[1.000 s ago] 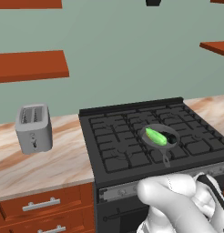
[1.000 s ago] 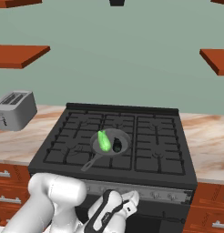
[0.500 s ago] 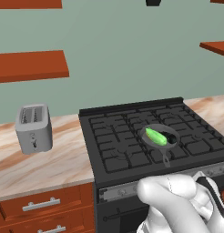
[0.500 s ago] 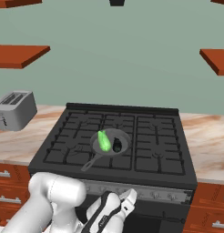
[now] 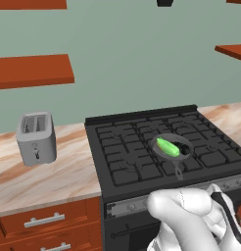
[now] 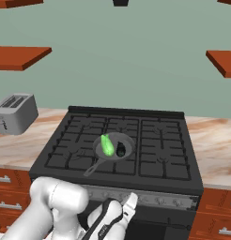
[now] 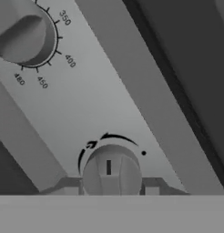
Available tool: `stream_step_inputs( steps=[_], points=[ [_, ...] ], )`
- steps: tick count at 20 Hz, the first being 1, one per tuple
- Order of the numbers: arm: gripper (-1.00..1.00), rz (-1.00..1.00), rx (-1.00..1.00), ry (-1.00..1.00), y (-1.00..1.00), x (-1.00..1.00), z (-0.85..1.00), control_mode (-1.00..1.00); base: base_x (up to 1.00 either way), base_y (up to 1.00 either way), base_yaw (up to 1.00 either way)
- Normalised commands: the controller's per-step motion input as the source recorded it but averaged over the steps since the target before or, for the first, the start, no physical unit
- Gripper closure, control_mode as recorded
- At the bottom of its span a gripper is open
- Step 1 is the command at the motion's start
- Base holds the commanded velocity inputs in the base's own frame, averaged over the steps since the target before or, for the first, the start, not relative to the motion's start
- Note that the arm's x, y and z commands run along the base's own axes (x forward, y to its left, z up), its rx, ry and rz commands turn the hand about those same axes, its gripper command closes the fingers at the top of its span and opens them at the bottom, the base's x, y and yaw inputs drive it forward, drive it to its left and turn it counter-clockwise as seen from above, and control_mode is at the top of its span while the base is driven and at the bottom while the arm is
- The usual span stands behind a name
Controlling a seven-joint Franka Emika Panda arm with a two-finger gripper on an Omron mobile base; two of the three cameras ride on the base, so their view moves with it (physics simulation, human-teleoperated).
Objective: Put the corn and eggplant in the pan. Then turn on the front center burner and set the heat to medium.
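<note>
- Left base view: corn (image 5: 167, 146) and eggplant (image 5: 183, 150) lie in the pan (image 5: 172, 149) on the stove (image 5: 122, 157); toaster (image 5: 36, 138) on the bench (image 5: 54, 179).
- Right base view: pan sits on the front center burner (image 6: 112, 154).
- Hand view: end effector (image 7: 111, 189) closed on a knob (image 7: 111, 170); another dial (image 7: 22, 32) reads 350, 400, 450, 480.

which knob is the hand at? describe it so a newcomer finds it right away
Start at the black stove and drop to the grey control panel along its front edge. In the hand view the knob sits between the fingertips: round and grey, a dark bar on its face, an arc arrow around it, unlike its number-ringed neighbour.
</note>
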Motion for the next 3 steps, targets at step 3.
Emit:
stream_step_inputs(
  steps=[3],
  points=[
    [1.0,0.0,-0.23,-0.02,0.0,0.0,0.0,-1.0,0.0,0.0,0.0]
  ],
)
